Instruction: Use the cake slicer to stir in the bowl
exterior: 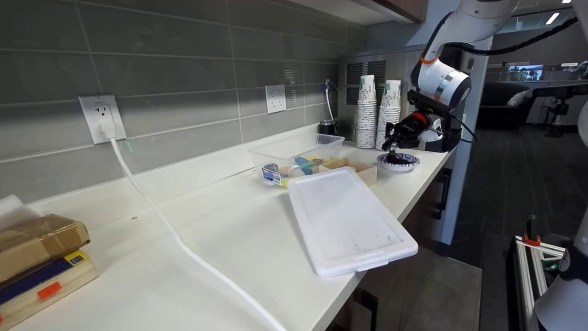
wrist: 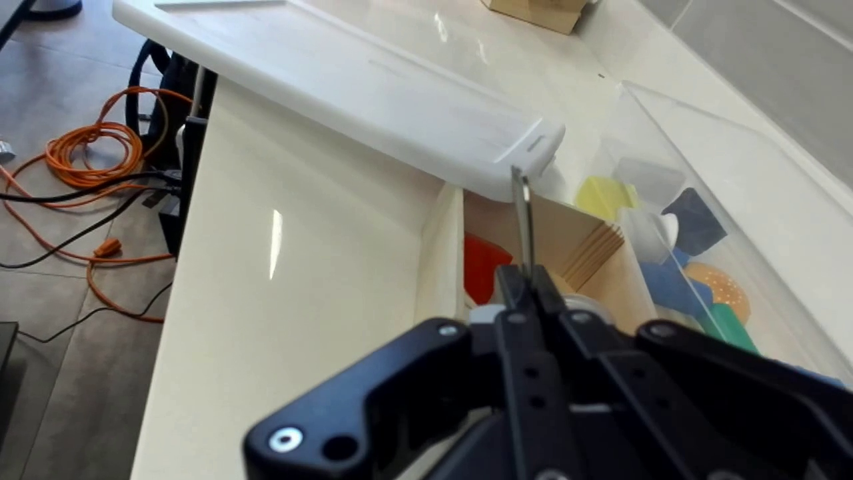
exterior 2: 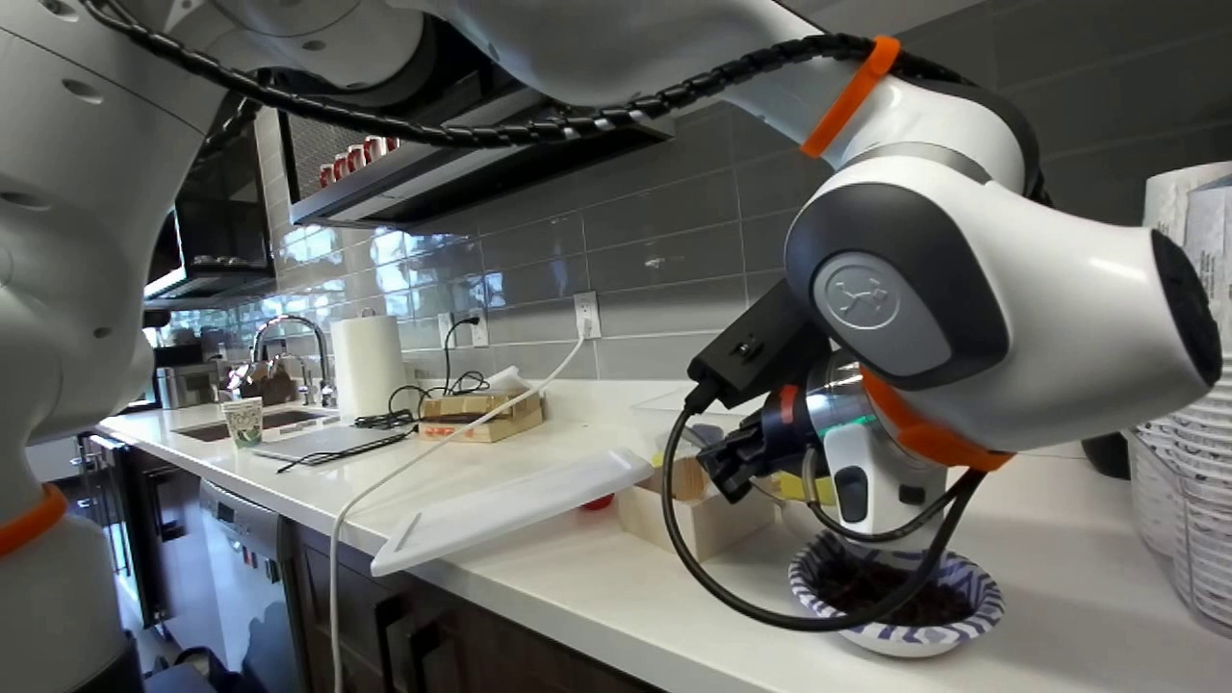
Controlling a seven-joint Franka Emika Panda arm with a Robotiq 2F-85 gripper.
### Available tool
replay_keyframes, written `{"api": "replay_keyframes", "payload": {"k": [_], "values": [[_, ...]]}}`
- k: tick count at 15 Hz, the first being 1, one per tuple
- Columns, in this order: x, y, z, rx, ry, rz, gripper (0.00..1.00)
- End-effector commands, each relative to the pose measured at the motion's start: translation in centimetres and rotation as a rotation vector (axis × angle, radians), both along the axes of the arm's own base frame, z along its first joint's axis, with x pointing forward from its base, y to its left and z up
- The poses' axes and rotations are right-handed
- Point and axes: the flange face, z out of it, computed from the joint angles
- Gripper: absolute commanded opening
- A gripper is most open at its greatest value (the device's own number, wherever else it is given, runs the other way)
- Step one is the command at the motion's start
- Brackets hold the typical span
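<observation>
The bowl point(exterior: 398, 168) is small and shallow, white with a blue patterned rim and dark loose stuff inside. It stands on the counter below the gripper, and also shows in an exterior view point(exterior 2: 905, 639) under the wrist. My gripper point(wrist: 528, 275) is shut on a thin metal strip, the cake slicer point(wrist: 524, 220), which sticks out edge-on past the fingertips. The gripper shows just above the bowl in an exterior view point(exterior: 390, 141), and left of and higher than the bowl in an exterior view point(exterior 2: 724, 474). The slicer's far part is hard to make out there. The bowl is out of the wrist view.
A white lid point(exterior: 349, 220) leans on a wooden box point(wrist: 440, 260) and overhangs the counter edge. A clear bin point(exterior: 298, 156) with toys is beside the box. Stacked paper cups point(exterior: 366, 115) stand behind the bowl. The counter's front edge point(exterior: 427, 184) is near the bowl.
</observation>
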Motion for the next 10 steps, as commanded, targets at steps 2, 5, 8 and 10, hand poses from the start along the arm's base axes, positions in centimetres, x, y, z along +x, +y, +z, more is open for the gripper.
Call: {"api": "replay_keyframes", "payload": {"k": [2,5,8,10], "values": [[0.1,0.2,0.7,0.053,0.009,0.015,0.01],[-0.4,-0.4,0.2,0.085,0.044,0.014,0.01],[-0.9,-2.0,-0.7,0.000,0.129,-0.033,0.01],[-1.0,-3.2,-1.2,-0.057,0.155,-0.064,0.01]]}}
